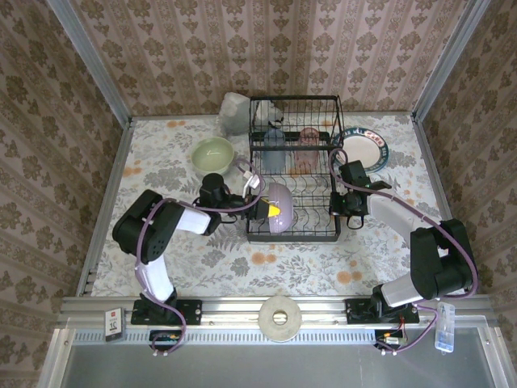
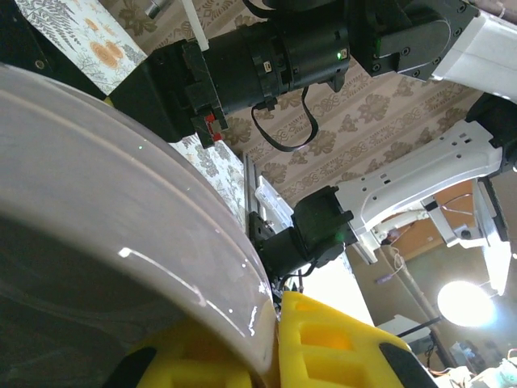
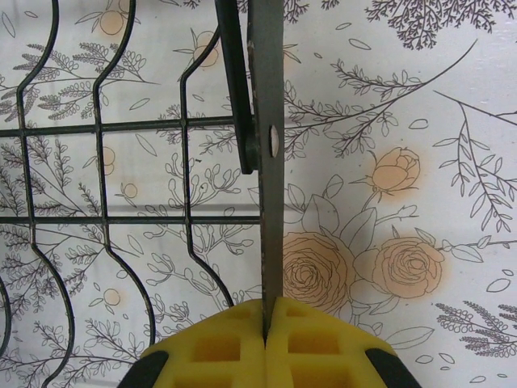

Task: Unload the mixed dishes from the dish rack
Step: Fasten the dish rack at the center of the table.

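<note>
The black wire dish rack (image 1: 295, 174) stands mid-table. At its front left, the lavender bowl (image 1: 280, 207) is tilted on edge, and my left gripper (image 1: 265, 209) is shut on its rim. In the left wrist view that rim (image 2: 161, 242) is pinched between the yellow fingers (image 2: 339, 343). My right gripper (image 1: 349, 215) is shut on the rack's right side. The right wrist view shows a flat rack bar (image 3: 266, 162) clamped in this gripper (image 3: 265, 314). A grey-blue tumbler (image 1: 275, 147) and a pink tumbler (image 1: 308, 149) stand in the rack.
A pale green bowl (image 1: 213, 155) sits on the cloth left of the rack. A white plate with a dark patterned rim (image 1: 363, 148) lies to the rack's right. A grey-white lumpy object (image 1: 235, 111) is at the rack's back left corner. Walls close in the table.
</note>
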